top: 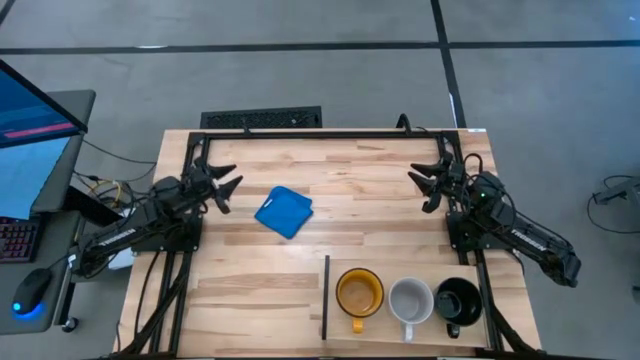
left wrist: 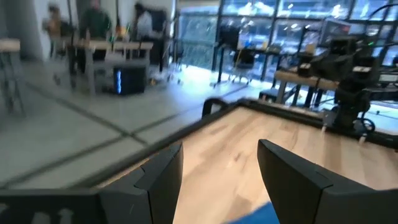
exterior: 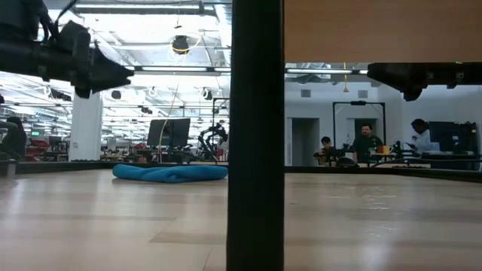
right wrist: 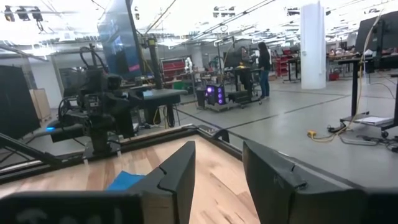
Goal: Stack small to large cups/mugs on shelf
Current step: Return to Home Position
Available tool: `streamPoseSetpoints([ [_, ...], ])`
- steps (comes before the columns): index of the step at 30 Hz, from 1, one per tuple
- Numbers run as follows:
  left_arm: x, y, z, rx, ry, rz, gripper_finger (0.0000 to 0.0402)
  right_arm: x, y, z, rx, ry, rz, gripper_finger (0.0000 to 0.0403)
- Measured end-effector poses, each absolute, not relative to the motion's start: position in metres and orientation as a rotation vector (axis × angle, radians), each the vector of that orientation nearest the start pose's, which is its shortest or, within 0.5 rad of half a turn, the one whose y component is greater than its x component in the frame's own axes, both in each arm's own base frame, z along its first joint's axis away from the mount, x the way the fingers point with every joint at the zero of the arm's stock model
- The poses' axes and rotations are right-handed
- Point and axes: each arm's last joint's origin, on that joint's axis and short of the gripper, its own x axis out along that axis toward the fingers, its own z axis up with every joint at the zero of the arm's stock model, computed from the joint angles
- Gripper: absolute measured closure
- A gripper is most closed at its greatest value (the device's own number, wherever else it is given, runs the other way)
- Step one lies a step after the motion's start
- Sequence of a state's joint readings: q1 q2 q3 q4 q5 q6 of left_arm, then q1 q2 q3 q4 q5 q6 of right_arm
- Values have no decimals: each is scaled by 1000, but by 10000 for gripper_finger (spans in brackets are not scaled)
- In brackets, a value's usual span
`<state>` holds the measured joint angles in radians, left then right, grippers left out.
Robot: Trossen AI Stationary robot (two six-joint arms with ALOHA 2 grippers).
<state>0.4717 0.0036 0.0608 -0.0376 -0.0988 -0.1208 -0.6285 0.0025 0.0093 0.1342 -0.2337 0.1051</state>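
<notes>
Translucent amber mug (top: 359,293), pale grey-white mug (top: 410,300) and glossy black mug (top: 458,299) stand rowed on the light wooden shelf (top: 400,262). With nothing left to carry, my left hand (top: 228,190) and right hand (top: 425,188) hover open and empty.

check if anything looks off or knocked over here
Nothing stands out. The amber mug, grey-white mug and black mug stand upright in a row beside the black divider. The blue square lies mid-table. The left tool and right tool hang open, empty.
</notes>
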Motion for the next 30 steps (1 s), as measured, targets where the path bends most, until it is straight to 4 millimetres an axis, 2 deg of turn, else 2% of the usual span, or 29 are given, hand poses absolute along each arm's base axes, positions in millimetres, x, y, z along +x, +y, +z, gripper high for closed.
streamPoseSetpoints([
  [3, 82, 45, 184, -50, -74, 565, 203, 81, -51, 179, 47, -143, -387, 248],
  [8, 82, 46, 174, -118, 25, 598, 203, 81, -51, 178, 50, -138, -387, 248],
  [21, 82, 44, 173, -126, 42, 534, 203, 83, -52, 169, 115, -57, -390, 248],
  [30, 83, 43, 172, -132, 50, 496, 203, 83, -52, 169, 47, -43, -392, 248],
])
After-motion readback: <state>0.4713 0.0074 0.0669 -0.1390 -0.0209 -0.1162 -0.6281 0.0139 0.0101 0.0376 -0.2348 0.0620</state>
